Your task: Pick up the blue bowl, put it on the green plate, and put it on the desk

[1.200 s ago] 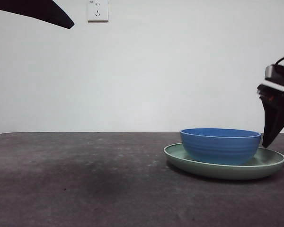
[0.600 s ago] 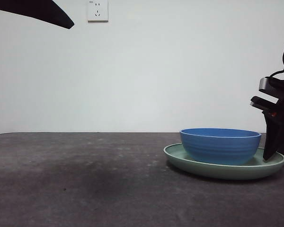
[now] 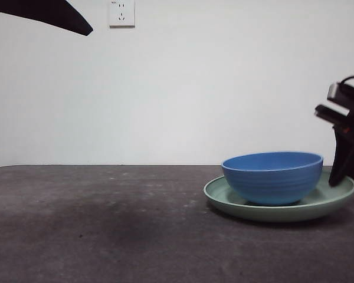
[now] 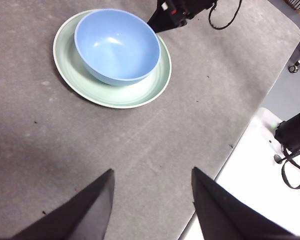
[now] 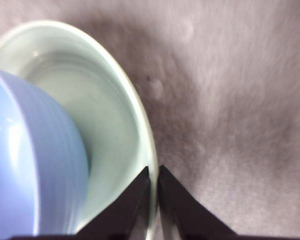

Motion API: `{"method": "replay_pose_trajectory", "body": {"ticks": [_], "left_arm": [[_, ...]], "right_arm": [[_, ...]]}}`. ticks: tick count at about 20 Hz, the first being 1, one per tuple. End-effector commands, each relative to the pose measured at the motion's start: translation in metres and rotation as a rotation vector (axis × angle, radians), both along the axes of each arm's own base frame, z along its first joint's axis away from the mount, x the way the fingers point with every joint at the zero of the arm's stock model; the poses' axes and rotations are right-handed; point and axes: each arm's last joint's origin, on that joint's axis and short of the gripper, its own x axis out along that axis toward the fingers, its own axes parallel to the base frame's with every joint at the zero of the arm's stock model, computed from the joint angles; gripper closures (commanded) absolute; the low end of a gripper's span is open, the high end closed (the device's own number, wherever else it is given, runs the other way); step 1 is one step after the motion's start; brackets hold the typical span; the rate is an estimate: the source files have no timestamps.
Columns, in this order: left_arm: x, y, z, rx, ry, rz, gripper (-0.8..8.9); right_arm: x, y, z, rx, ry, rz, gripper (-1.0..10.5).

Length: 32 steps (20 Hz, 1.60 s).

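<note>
I read no brand, label or lettering anywhere on my feeds; the only marked object is one white wall socket (image 3: 121,13) high on the back wall, and its face is too small to make out any print. I count one blue bowl (image 3: 272,177), one green plate (image 3: 225,195), one desk (image 3: 94,224) and two grippers. The blue bowl sits inside the green plate, tipped so that its rim is higher on the side toward the right gripper (image 3: 340,177), and the plate lies on the desk toward the right of the front view. On my right wrist feed the right gripper's two black jaws are nearly pressed together with the plate's raised rim (image 5: 140,125) pinched between them, one jaw inside the plate just beside the bowl's ridged wall (image 5: 35,165) and one outside over the desk. My left gripper (image 4: 152,200) hangs high and well apart from the dishes, its jaws spread and holding nothing, showing only as a black tip at the front view's top left corner.
</note>
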Motion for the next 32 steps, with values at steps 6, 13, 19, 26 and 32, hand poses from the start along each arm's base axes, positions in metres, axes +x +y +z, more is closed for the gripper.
{"method": "replay_pose_trajectory", "body": {"ticks": [6, 13, 19, 26, 32], "left_arm": [[0.001, -0.002, 0.001, -0.004, -0.009, -0.015, 5.64], [0.001, -0.002, 0.001, -0.004, -0.009, -0.015, 5.64], [0.0, -0.002, 0.0, 0.0, -0.005, -0.015, 5.64], [0.0, -0.002, 0.0, 0.0, -0.004, -0.015, 5.64], [0.0, -0.002, 0.0, 0.0, -0.004, -0.015, 5.64]], "right_arm": [[-0.002, 0.01, 0.031, 0.121, -0.097, -0.001, 9.3], [0.001, 0.053, 0.037, 0.156, -0.138, 0.028, 9.3], [0.009, 0.082, 0.023, 0.171, -0.11, 0.045, 9.3], [0.043, 0.108, 0.01, 0.141, -0.073, 0.061, 9.3], [0.052, 0.12, -0.014, 0.119, -0.008, 0.082, 9.3]]}}
